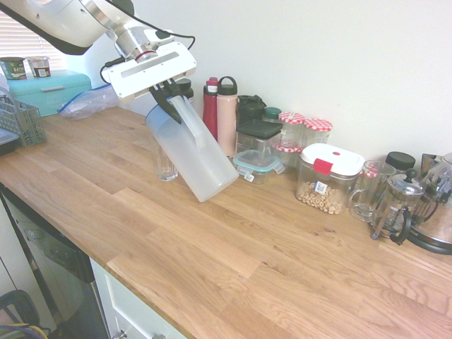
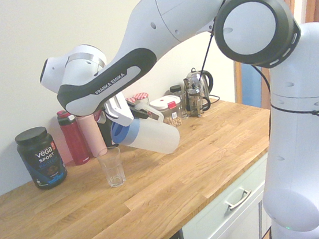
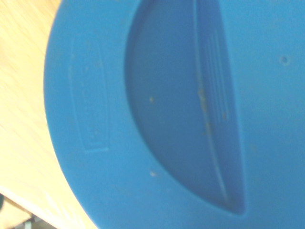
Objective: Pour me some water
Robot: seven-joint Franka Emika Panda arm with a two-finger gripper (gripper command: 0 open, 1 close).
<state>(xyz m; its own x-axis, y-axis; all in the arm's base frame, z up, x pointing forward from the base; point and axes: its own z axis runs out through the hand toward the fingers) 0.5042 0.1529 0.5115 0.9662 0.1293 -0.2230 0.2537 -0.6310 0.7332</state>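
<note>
Crowding behind tilted pitcher: bottles, jars, containers.

We see a worktop of pale wood planks with a smooth satin finish. The pitcher looks like frosted, matt plastic, its blue lid smooth plastic too. The glass is clear and glossy.

Exterior views evenly daylit, sharp; window overexposed, soft shadows cast on table. Wrist view filled by blurred blue lid, slight glare on wood.
</note>
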